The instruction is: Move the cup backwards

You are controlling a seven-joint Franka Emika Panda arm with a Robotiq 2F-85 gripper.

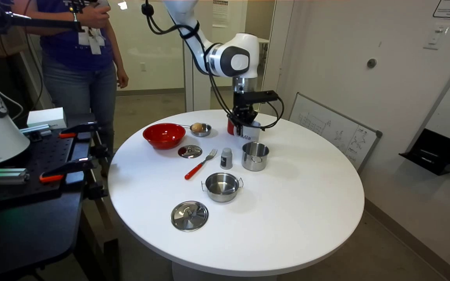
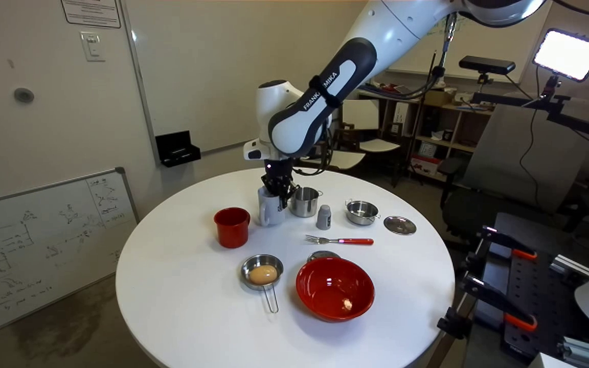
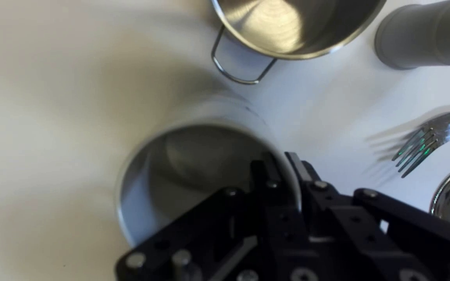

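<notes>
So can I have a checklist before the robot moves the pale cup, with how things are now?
1. One of the fingers inside the pale cup, the other outside: ok.
2. Gripper closed on the wall between them: ok, it seems.
3. Pale cup off the table: cannot tell.
4. Gap between the pale cup and the red cup: ok, one shows.
5. Plenty of room beside the tall steel pot: not ok, I think; it stands close.
6. Pale cup empty: cannot tell, the gripper hides some.

an egg lies in a pan.
</notes>
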